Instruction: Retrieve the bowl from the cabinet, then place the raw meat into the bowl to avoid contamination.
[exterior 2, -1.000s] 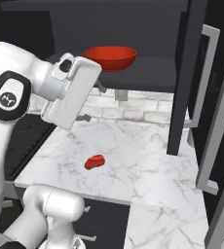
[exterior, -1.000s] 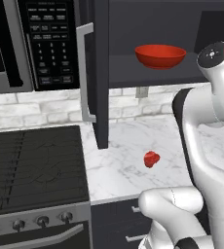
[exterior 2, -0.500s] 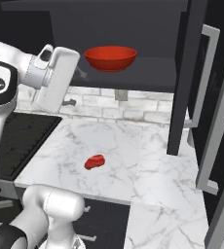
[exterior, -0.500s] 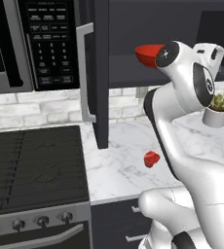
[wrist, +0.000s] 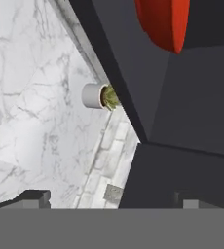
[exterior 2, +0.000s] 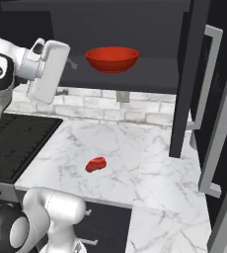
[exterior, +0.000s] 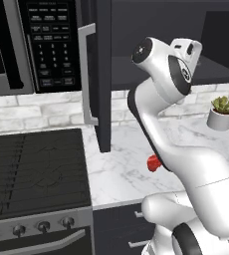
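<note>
bowl (exterior 2: pixel 111 59) on cabinet (exterior 2: pixel 135 74) shelf, jaws unseen, meat (exterior 2: pixel 95 164) on counter (exterior 2: pixel 130 153)

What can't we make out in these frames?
- Gripper: in the hand view the flat band at the bottom covers the fingertips, so open or shut can't be told.
- Bowl: in the hand view the top edge crops it, leaving a red sliver.
- Raw meat: in the left base view the arm overlaps its right side.
- Cabinet: its upper interior is dark in the right base view.
</note>
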Controlling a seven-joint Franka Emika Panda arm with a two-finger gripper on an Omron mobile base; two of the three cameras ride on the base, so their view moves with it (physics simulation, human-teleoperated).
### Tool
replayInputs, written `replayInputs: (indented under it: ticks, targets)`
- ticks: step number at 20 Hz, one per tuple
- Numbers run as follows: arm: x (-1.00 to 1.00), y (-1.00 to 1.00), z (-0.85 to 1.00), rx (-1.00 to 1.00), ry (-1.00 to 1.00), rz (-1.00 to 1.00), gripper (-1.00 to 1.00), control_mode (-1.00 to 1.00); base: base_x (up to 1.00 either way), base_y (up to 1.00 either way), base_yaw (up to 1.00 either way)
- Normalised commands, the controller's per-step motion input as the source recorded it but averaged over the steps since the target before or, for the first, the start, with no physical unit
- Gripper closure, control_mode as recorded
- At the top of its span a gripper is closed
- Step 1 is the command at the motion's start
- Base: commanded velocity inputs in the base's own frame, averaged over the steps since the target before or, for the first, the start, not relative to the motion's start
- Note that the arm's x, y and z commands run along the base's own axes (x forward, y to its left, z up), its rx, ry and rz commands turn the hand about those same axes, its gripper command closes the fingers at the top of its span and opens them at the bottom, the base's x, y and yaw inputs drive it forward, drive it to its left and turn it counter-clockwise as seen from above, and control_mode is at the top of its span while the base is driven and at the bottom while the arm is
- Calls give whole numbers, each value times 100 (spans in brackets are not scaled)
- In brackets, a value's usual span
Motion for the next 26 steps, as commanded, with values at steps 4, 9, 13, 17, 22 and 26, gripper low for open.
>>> replayInputs:
  ticks: [4, 9, 13, 17, 22, 26]
  targets:
    - [35, 39, 15, 0, -5, 8, -100, -100, 0, 0, 0]
    - [34, 28, -2, 0, -2, 11, -100, -100, 0, 0, 0]
    - [40, 6, -3, 0, -2, 16, -100, -100, 0, 0, 0]
    - [45, -3, 0, 3, 0, 10, -100, -100, 0, 0, 0]
    - [37, -6, 0, 3, 2, 4, -100, -100, 0, 0, 0]
    - [38, 0, 0, 1, 0, 0, -100, -100, 0, 0, 0]
